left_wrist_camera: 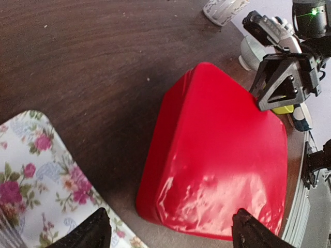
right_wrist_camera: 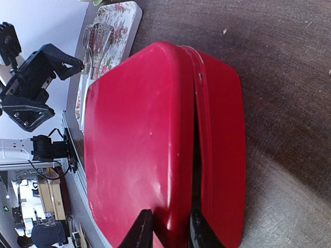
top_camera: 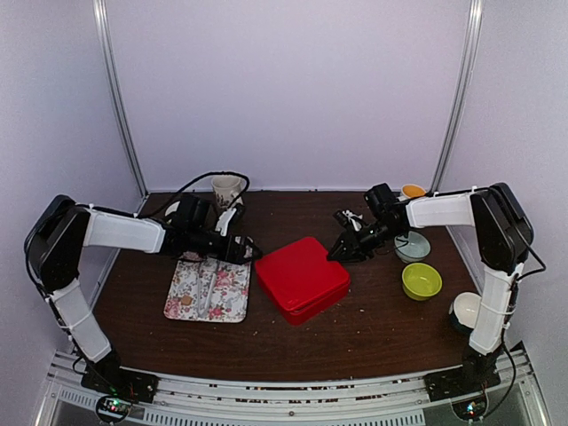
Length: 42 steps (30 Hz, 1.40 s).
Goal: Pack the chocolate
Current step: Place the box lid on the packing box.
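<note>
A red box (top_camera: 302, 278) sits mid-table, its red lid (right_wrist_camera: 139, 155) lifted slightly off the base (right_wrist_camera: 222, 155) so that a dark gap shows. My right gripper (right_wrist_camera: 170, 230) is shut on the lid's rim at the box's right corner, one finger on top and one in the gap; it also shows in the top view (top_camera: 342, 251). My left gripper (left_wrist_camera: 173, 237) is open and empty just left of the box (left_wrist_camera: 222, 155), above the table, and shows in the top view (top_camera: 248, 251). The chocolate is hidden from all views.
A floral tray (top_camera: 207, 289) with metal tongs (top_camera: 209, 286) lies left of the box. A cup (top_camera: 226, 189) stands at the back left. A grey-blue bowl (top_camera: 412, 246), a green bowl (top_camera: 422, 280), a white bowl (top_camera: 466, 311) and an orange bowl (top_camera: 413, 191) stand on the right.
</note>
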Tool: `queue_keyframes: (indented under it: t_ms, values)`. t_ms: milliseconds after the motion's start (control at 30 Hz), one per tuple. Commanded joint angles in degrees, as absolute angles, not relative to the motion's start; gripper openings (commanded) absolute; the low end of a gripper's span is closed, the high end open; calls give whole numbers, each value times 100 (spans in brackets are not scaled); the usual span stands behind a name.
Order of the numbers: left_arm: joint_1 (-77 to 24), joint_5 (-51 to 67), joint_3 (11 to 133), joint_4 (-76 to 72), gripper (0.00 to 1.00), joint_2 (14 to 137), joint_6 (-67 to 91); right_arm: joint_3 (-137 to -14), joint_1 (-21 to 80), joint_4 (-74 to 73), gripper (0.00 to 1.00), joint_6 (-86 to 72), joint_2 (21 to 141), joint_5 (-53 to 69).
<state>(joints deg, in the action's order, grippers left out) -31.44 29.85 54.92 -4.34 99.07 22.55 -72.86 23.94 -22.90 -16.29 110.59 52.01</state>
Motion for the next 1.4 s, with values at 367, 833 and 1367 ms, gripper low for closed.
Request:
queue_keyframes:
  t_ms: [367,833,1367]
  values:
    - [-3132,4298,6767,26,71,11148,1922,-7471,2318,-2395,27,-1419,11135,4684]
    - [-3293,4343,6930,288,47,11373,1836,-7427,2372,-2748,43,-1266,10723,3999]
    - [-3432,3935,7231,826,46,11494,1584,-5261,2671,-1384,88,-2562,8950,3335]
